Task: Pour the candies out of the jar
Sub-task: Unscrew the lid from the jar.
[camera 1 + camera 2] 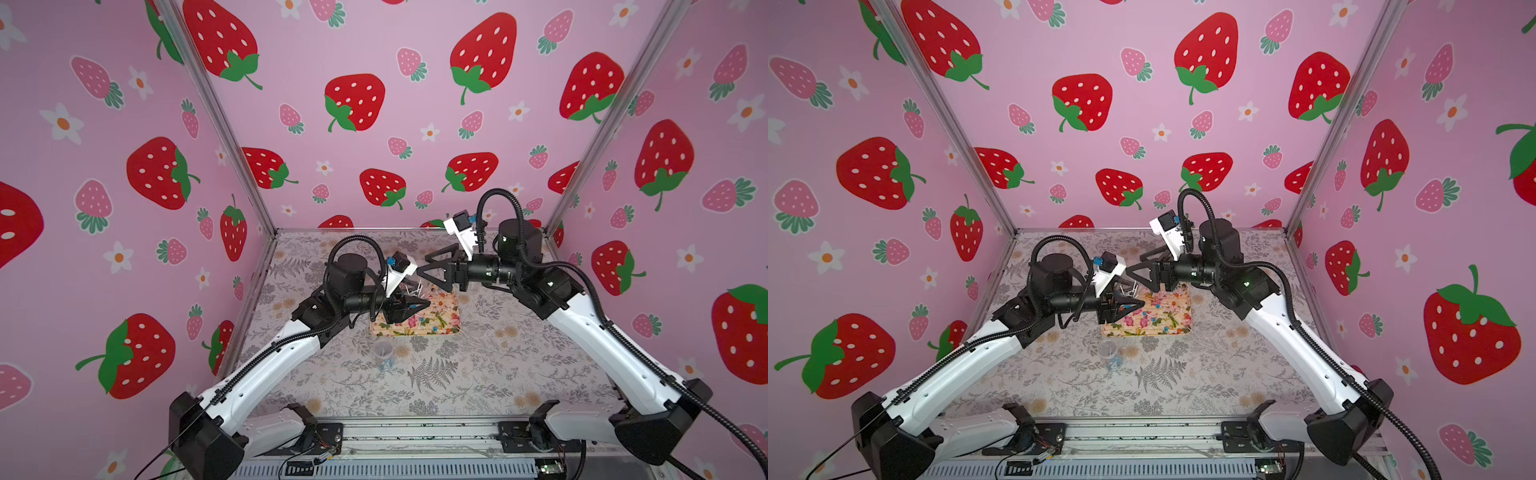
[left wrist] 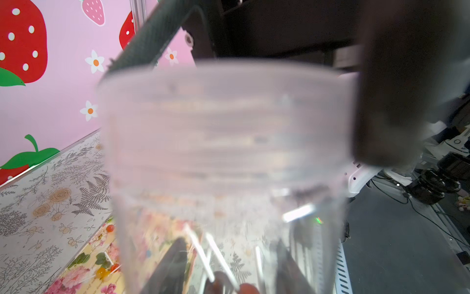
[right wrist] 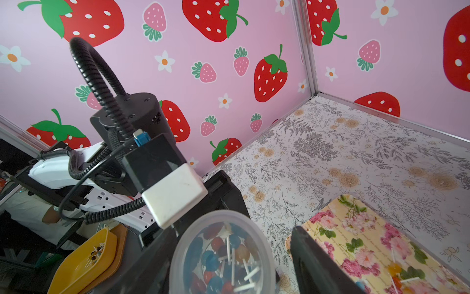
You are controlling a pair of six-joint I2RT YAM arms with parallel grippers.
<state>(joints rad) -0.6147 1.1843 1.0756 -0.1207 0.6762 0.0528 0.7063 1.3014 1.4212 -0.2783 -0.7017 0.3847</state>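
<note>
- The left arm (image 1: 266, 365) runs close along the strawberry-print side panel (image 1: 124, 249); we judge little room to swing outward there
- The left gripper (image 1: 409, 309) is clamped on the jar (image 3: 223, 254), gripping its body and holding it upright above the left half of the floral tray (image 1: 451, 328)
- The jar is clear plastic. We judge it light, stiff and smooth, so it may slip or turn between the pads if shaken hard. The body below the threaded neck (image 2: 223, 127) is the sound place to hold, as it leaves the mouth free
- A good number of the candies (image 3: 223, 257) sit inside the jar, round heads massed and white sticks crossing. Others (image 1: 1154, 320) lie scattered on the tray
- We judge the candies light and hard. The sticks may bridge the mouth and jam, and the heads will roll
- The tray has only a low rim, so loose candies could run over an edge onto the table (image 1: 478, 374)
- A small clear plastic piece (image 1: 383, 353) stands on the table near the tray's front edge, apart from both arms. We cannot tell whether it is a lid
- The right gripper (image 1: 424, 266) has its jaws apart and holds nothing. It sits just beside the jar above the tray's far edge, and we cannot confirm contact with the jar
- Bare table lies between the tray and the right panel (image 1: 665, 249), which we judge the freest room for moving
</note>
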